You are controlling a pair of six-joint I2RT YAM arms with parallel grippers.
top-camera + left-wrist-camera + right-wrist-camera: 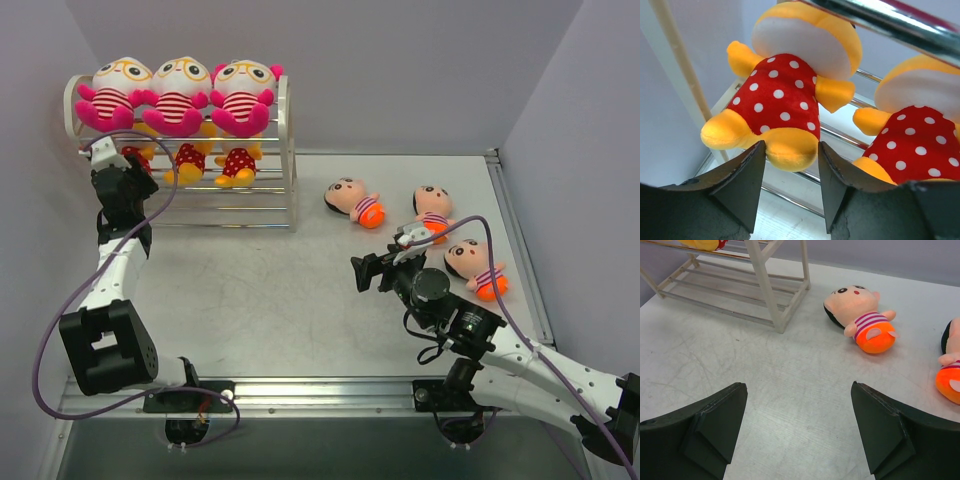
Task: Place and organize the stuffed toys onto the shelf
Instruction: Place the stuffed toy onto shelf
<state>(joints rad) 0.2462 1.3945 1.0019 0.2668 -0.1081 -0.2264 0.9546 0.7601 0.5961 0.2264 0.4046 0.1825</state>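
Plush dolls, all soft, light and squashy, nothing to break. The fabric gives, so a pinch across the belly should hold better than a foot or arm, which would likely let the body dangle. Left jaws sit part-open astride one foot of a yellow doll (780, 95) in a red dotted dress on the shelf's middle tier. The foot touches both inner faces, but can't tell if they pinch it or only frame it. Second yellow doll (920, 135) is just right of those jaws, third (237, 160) farther right. Three pink dolls (180, 95) sit in a row on the tier above the left jaws. Right jaws are wide open, holding nothing, over bare surface (270, 290). Peach doll (860, 315) in orange pants lies face up ahead and right of the right jaws, well apart from them; best taken across its striped middle. Another (950, 370) lies far right of them, cut off by the frame edge. Third (475, 265) shows only from above. Shelf (767, 290) leg stands ahead-left of the right jaws. Hidden: yellow dolls' faces, blocked by a rod in the left wrist view and by the pink dolls from above. Left jaws' tips can't be made out in the top view.
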